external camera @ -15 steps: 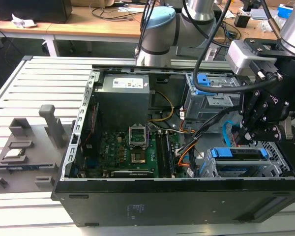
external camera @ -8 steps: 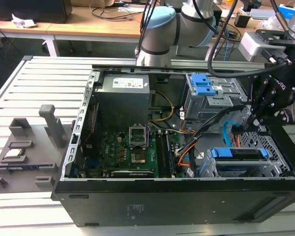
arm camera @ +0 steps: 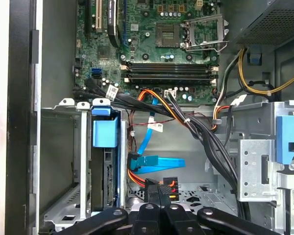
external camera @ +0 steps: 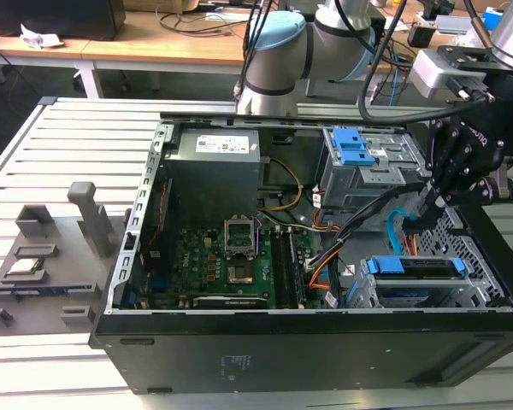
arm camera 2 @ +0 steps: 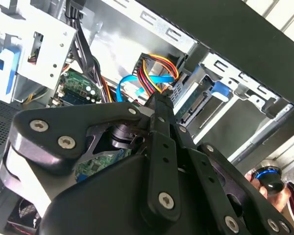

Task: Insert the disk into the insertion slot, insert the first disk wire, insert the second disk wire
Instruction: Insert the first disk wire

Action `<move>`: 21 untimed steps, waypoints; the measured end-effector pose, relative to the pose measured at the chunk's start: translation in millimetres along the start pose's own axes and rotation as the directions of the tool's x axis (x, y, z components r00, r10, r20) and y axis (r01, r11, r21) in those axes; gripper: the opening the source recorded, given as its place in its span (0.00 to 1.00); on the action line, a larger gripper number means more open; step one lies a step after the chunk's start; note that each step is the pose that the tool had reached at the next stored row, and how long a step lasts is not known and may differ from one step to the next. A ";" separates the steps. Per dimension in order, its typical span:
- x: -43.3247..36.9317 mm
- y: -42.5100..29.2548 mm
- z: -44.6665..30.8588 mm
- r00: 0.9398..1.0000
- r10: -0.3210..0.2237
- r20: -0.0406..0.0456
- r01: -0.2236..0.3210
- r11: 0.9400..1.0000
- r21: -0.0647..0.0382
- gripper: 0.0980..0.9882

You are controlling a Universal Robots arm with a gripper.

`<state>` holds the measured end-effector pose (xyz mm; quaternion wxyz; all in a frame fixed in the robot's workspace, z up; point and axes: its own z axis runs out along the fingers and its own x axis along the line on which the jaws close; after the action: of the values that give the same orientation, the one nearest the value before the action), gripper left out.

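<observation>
In the exterior view the disk (external camera: 415, 266) lies in the insertion slot (external camera: 477, 295), toward the exterior view's right. Its long axis runs across the view and its blue carrier tab points to the exterior view's left. The cage hides most of its body. Past it the second disk wire (external camera: 397, 224) loops upward, its plug end hard to make out. Above that, the gripper (external camera: 427, 207) reaches into the case. In the first wrist view its fingers (arm camera: 152, 197) pinch the dark plug of the first disk wire (arm camera: 164, 184), apart from the disk.
</observation>
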<state>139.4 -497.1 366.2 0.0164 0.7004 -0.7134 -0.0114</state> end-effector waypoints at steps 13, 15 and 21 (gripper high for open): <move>-0.1 -0.3 6.5 0.999 0.001 -0.032 -0.001 1.000 0.001 0.23; -0.1 -0.4 8.2 0.999 0.002 -0.044 -0.002 1.000 0.001 0.23; -0.2 -0.5 10.8 0.999 0.002 -0.052 -0.002 1.000 0.001 0.23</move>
<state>139.4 -497.0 355.3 0.0347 0.6998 -0.7134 0.0072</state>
